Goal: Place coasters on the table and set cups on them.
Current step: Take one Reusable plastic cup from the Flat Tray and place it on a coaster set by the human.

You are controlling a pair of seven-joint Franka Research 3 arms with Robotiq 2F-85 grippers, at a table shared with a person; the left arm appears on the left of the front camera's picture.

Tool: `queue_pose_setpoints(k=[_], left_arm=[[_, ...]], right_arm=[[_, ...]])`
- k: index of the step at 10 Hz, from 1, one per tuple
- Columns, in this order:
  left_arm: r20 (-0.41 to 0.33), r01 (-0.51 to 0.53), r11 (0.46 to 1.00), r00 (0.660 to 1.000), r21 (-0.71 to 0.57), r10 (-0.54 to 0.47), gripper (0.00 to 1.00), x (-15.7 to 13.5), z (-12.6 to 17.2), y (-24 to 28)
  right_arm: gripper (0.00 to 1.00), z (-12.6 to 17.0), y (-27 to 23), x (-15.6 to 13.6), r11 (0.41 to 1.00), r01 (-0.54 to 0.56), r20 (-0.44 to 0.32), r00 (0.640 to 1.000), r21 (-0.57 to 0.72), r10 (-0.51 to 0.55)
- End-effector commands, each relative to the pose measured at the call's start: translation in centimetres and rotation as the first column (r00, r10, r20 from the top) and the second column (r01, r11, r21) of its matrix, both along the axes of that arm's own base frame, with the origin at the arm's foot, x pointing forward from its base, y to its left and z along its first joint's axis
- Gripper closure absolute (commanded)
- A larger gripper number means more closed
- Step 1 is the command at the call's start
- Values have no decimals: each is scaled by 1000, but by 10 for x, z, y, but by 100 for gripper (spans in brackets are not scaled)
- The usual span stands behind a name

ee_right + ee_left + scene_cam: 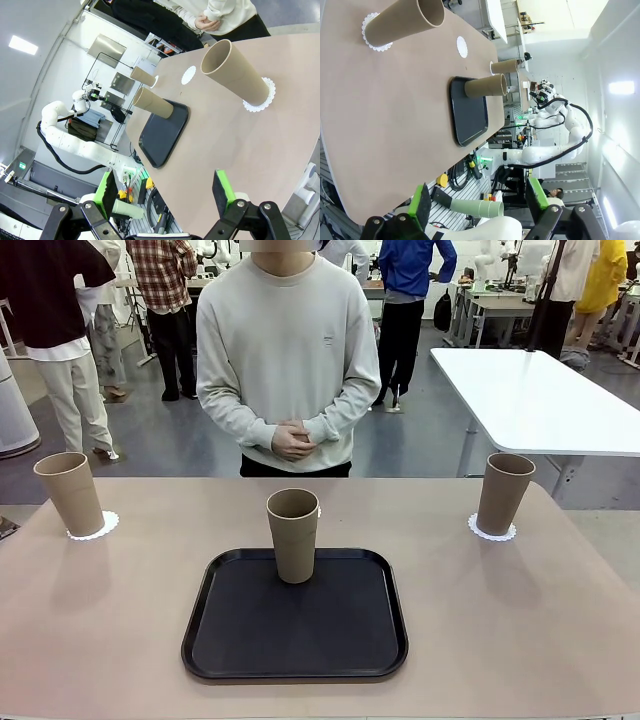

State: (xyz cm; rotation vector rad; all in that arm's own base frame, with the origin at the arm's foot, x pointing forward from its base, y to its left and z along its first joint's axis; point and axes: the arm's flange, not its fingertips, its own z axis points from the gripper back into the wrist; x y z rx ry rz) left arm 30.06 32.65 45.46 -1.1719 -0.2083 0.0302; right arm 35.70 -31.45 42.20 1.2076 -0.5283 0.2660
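**1 cup to go**

Front: 2 cups point(69, 492) on coasters point(497, 535), middle cup point(293, 534) on tray point(230, 640).
Left wrist: left gripper point(477, 202) spread, empty; spare coaster point(462, 47) beyond tray.
Right wrist: right gripper point(165, 192) spread, empty.
Grasp mid-body, land centred.

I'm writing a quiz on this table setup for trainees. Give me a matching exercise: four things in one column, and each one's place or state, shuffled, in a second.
Column 1
1. Tall tan tumbler at the robot's left
2. Tall tan tumbler in the middle
3. Cupless white lacy paper doily
4. Person's hands

Column 2
A. Clasped together
B. Standing on the black rounded tray
C. Standing on a white doily
D. Lying bare on the beige table, beyond the tray

Pairs: 1-C, 2-B, 3-D, 4-A
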Motion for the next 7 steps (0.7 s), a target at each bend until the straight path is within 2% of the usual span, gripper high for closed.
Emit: queue_pose_setpoints(k=[1,7], left_arm=[[-11,-9,1000,1000,-4,8,0,-1,4,0],[-11,-9,1000,1000,-4,8,0,-1,4,0]], right_arm=[[0,0,1,0,1000,1,-6,1000,3,-1],[0,0,1,0,1000,1,-6,1000,3,-1]])
